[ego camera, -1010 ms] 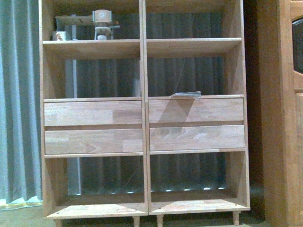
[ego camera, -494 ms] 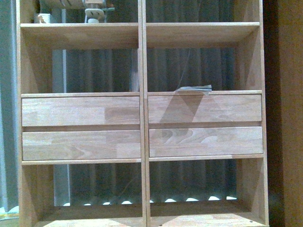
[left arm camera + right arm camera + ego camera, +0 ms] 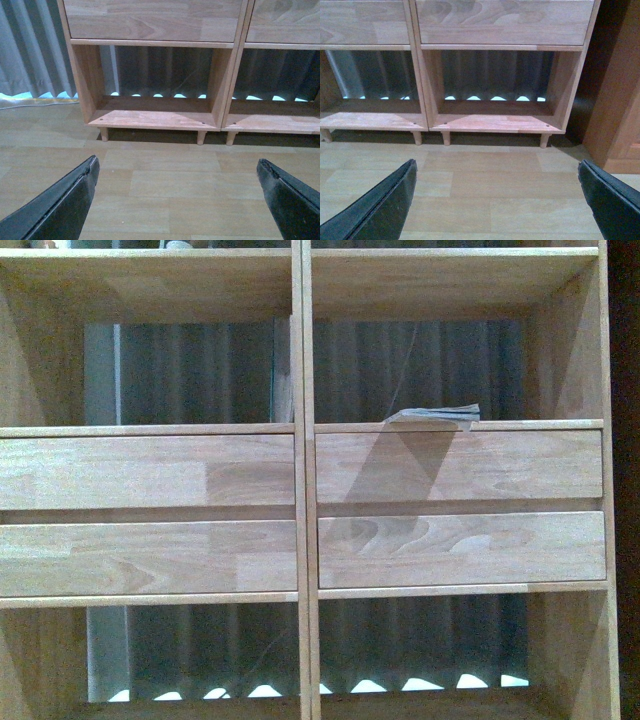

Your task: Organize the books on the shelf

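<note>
The shelf [image 3: 150,470] is light wood with wavy grain lines, smooth and not shiny. The book [image 3: 435,416] lying on it is thin, bendy paper. The curtain [image 3: 200,370] behind is grey cloth in soft folds. The floor [image 3: 165,185] is smooth, pale wood planks. The left fingers [image 3: 65,200] and right fingers [image 3: 380,205] look like dull black plastic.

No readable text, label, brand, number or sign in any view. Thin book [image 3: 432,416] lying flat in right column of shelf [image 3: 303,360], above upper drawer front: seen edge-on, cover print not legible.
</note>
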Controlling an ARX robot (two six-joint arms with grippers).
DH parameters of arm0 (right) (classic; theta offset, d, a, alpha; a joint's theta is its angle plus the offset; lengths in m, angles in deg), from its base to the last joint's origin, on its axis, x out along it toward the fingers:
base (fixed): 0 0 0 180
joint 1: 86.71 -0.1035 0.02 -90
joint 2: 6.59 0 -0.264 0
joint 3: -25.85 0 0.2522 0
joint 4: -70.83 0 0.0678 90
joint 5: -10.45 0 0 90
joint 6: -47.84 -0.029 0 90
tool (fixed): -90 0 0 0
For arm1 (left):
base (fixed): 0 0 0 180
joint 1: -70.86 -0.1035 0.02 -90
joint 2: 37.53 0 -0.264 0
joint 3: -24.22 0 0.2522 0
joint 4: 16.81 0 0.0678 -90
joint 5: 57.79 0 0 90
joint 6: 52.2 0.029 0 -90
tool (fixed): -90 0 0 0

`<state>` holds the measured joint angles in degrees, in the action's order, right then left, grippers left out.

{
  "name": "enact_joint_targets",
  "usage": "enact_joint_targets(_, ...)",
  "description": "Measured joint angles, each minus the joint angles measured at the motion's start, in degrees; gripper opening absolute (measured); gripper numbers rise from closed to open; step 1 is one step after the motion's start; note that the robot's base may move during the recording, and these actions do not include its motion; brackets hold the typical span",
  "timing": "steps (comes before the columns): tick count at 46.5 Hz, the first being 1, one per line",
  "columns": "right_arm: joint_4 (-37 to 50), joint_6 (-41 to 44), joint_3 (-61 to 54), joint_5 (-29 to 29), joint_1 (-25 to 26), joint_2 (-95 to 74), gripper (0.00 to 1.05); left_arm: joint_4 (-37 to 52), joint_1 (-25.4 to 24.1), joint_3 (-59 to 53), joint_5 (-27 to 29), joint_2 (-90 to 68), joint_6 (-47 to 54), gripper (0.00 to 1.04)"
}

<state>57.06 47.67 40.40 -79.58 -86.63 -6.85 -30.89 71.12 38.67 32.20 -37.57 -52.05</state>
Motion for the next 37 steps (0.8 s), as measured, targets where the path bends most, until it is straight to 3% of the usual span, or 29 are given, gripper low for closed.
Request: enact_joint_targets(37, 0.0, 0.0, 0.0, 0.0, 0.0, 0.0, 0.98, 0.0, 0.0, 0.0, 0.0, 0.0, 0.0, 0.97)
